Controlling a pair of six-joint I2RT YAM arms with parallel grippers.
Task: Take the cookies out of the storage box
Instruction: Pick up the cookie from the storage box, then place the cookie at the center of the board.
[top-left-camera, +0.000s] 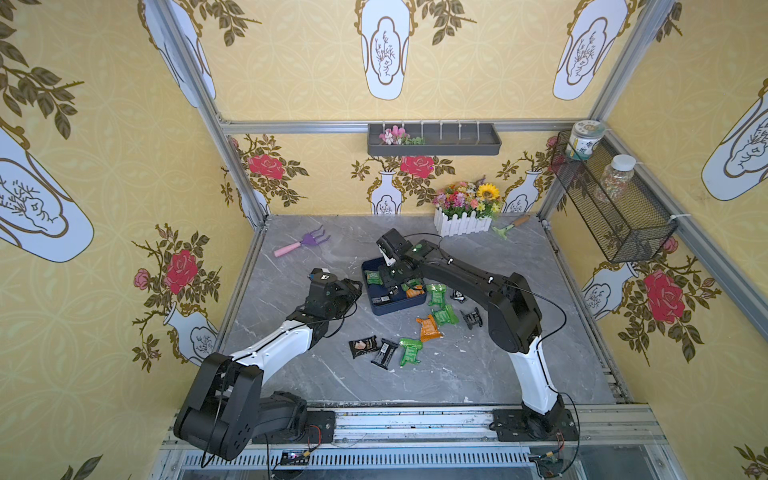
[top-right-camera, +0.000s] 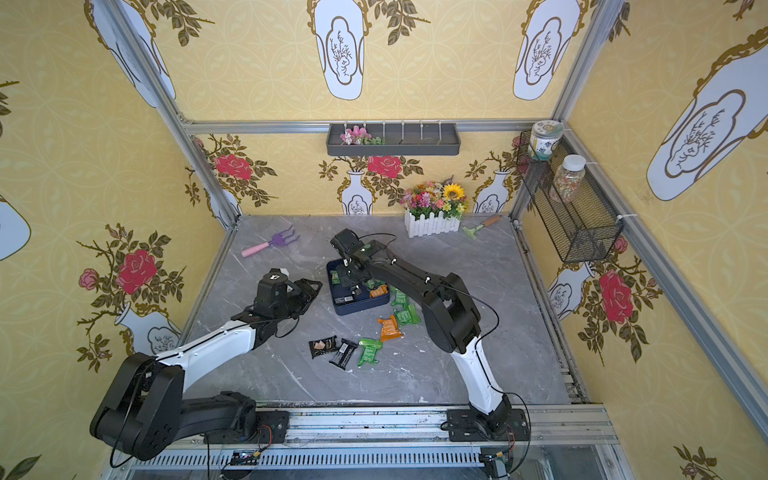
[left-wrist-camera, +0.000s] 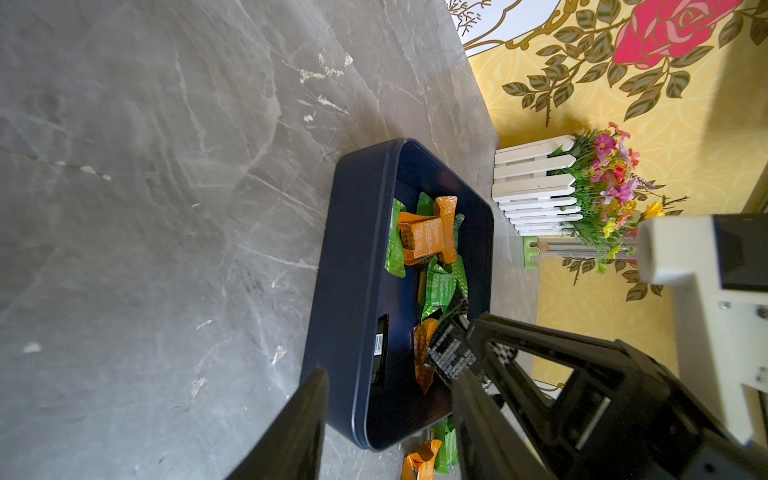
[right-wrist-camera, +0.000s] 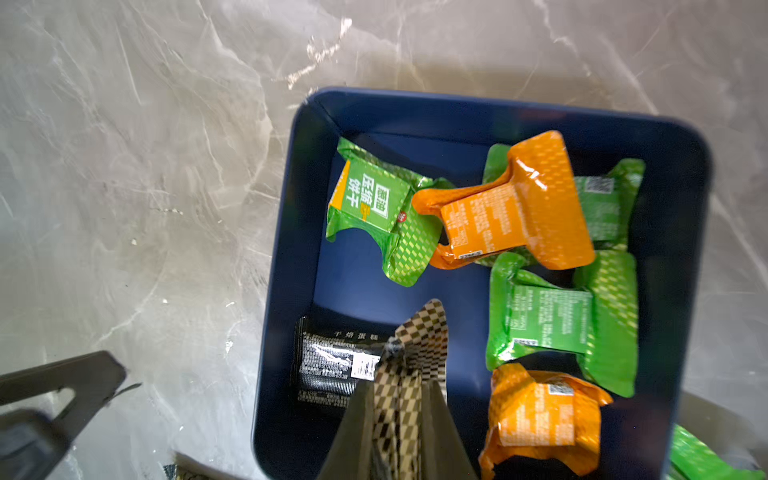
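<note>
Removal stands about half done: cookies (top-left-camera: 428, 328) lie on the table (top-left-camera: 457, 374) between storage box (right-wrist-camera: 457, 108) and front edge, others remain inside, right gripper (right-wrist-camera: 399, 399) clamps a black packet (right-wrist-camera: 419, 332) there, left gripper (left-wrist-camera: 390, 372) hangs open, empty.

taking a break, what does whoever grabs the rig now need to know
Right gripper: shut on the checkered end of a black packet, down inside the storage box; not lifted clear yet.
Left gripper: open, empty, hovering beside the box.
Done: about eight cookies lie out on the table, near the box.
Left: carry the held one out, then about six packets in the box: green, orange and one black.
</note>
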